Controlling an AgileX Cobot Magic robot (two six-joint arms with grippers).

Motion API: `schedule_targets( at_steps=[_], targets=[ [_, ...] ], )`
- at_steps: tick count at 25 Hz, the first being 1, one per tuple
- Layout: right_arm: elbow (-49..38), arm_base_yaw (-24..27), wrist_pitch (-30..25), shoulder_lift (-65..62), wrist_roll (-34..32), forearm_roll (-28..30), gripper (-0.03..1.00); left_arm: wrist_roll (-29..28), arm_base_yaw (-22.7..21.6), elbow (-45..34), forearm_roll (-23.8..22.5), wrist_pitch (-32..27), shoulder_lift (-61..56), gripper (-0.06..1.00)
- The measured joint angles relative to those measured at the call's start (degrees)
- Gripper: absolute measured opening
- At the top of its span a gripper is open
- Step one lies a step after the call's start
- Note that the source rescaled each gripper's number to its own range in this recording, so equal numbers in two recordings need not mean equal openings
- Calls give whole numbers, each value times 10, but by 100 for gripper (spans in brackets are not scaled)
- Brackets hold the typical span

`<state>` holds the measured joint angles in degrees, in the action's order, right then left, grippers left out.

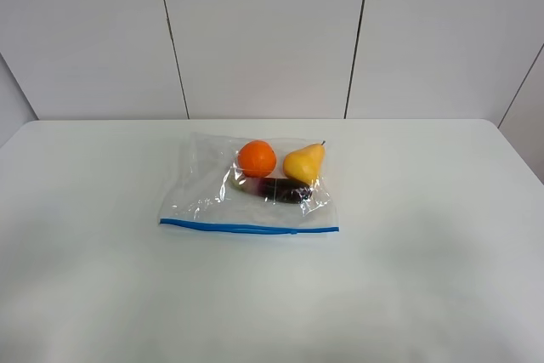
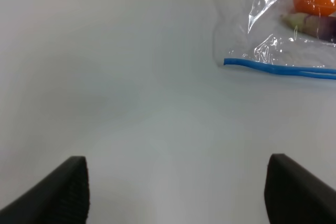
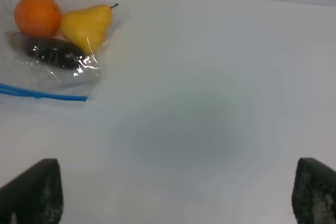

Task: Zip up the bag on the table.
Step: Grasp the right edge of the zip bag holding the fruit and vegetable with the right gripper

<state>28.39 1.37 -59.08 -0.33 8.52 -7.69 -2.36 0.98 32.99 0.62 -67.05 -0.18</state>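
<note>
A: What's nearest, the claws?
B: Yes. The left gripper (image 2: pixel 176 192) stands wide. Its two dark, ribbed fingers (image 2: pixel 63 192) sit far apart with only bare tabletop between them. The right gripper (image 3: pixel 173 195) is spread just as wide, and its black textured fingers (image 3: pixel 31 195) hold nothing.
A: And under them?
B: The table (image 1: pixel 425 278), smooth matt white, rounded at its far corners.
A: Where's the bag?
B: From the high camera, the bag (image 1: pixel 200 184) lies flat about mid-table, a shade toward 9 o'clock, well apart from both grippers. It's a clear, crinkly plastic rectangle that catches glints of light.
A: The zipper?
B: The blue zipper strip (image 1: pixel 246 228) runs along the bag's 6 o'clock edge, thin and nearly straight. In the wrist views it shows as two fine lines over part of its length and one line at the corners.
A: Inside?
B: A glossy dark-purple eggplant (image 1: pixel 276 188) lies lengthwise. Beyond it, side by side, are a round orange (image 1: pixel 257 158) at its 11 o'clock and a smooth yellow pear (image 1: pixel 304 163) at its 1 o'clock, all crowded toward the bag's 2 o'clock corner.
A: Farthest?
B: A wall (image 1: pixel 272 31) of plain pale panels with dark seams.
</note>
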Motion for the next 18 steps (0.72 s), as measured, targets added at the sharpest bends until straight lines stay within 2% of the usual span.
schedule_targets(
  at_steps=[11, 15, 18],
  targets=[
    [4, 0, 0, 5, 0, -1, 97, 0, 0, 0, 0, 0, 0, 87],
    [36, 0, 4, 58, 0, -10, 97, 0, 0, 0, 0, 0, 0, 87],
    [81, 0, 18, 150, 0, -29, 97, 0, 0, 0, 0, 0, 0, 87]
  ],
)
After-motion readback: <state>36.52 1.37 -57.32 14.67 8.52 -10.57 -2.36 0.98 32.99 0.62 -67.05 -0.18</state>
